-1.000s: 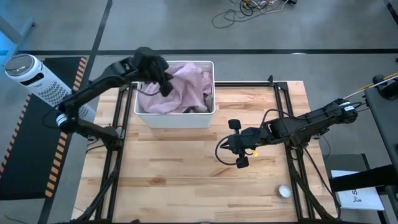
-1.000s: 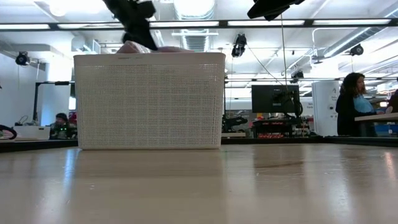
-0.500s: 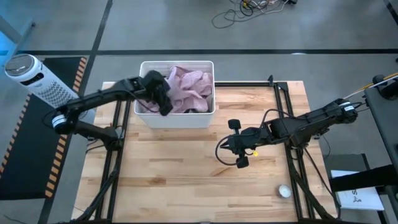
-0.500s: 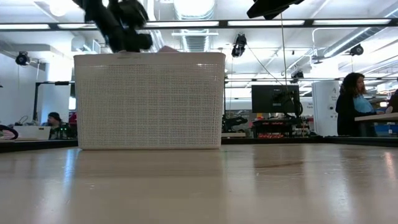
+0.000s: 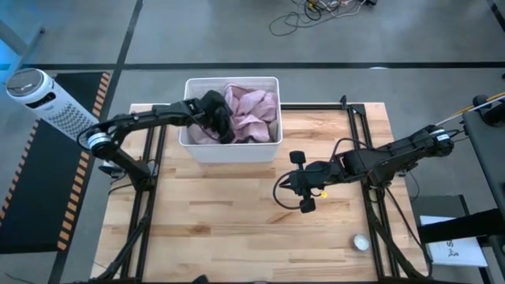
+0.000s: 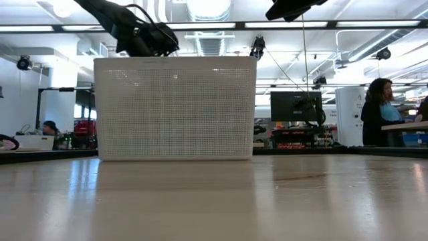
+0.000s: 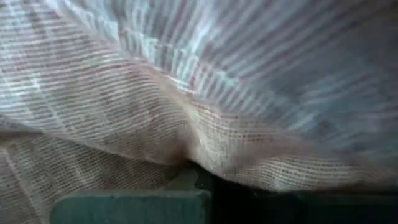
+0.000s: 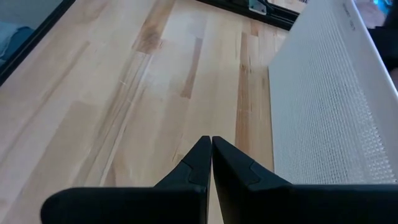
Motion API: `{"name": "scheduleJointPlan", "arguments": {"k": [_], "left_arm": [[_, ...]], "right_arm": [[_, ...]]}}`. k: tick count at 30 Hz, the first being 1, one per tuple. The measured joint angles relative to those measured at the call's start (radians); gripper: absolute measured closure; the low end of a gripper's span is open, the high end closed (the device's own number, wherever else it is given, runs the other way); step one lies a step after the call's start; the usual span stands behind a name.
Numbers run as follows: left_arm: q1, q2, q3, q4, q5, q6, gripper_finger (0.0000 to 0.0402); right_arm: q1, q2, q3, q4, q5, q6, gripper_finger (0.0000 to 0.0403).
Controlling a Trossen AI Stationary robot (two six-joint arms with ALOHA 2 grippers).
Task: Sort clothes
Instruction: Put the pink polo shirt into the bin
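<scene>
Pink cloth, the pale pink shirt (image 5: 251, 114), lies heaped in the white bin (image 5: 230, 151) directly beneath the left gripper (image 5: 217, 122), which is plunged into the pile's left side with fingers closed, apparently pinching a fold. Whether it truly holds the shirt is hidden, since fabric fills its wrist view. Well apart over bare table, the right gripper (image 8: 210, 152) waits closed and empty.
</scene>
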Motion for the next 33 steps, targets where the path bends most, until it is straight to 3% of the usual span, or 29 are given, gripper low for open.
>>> {"name": "scheduleJointPlan", "arguments": {"k": [4, 8, 22, 28, 33], "left_arm": [[0.004, -0.002, 0.068, -0.029, -0.012, 0.016, 0.0401], [0.012, -0.004, 0.122, -0.063, -0.109, 0.04, 0.0401], [0.029, 0.155, 0.077, -0.03, -0.123, 0.038, 0.0402], [0.027, 0.071, 0.131, -0.076, -0.104, 0.038, 0.0384], [0.015, -0.03, 0.214, -0.165, -0.095, 0.067, 0.0336]], "right_arm": [[0.0, 0.0, 0.0, 0.0, 0.0, -0.006, 0.0403], [0.0, 0.0, 0.0, 0.0, 0.0, -0.004, 0.0403], [0.0, 0.0, 0.0, 0.0, 0.0, 0.002, 0.0403], [0.0, -0.009, 0.0, -0.001, 0.0, -0.014, 0.0403], [0.0, -0.05, 0.0, 0.005, 0.0, -0.026, 0.0403]]}}
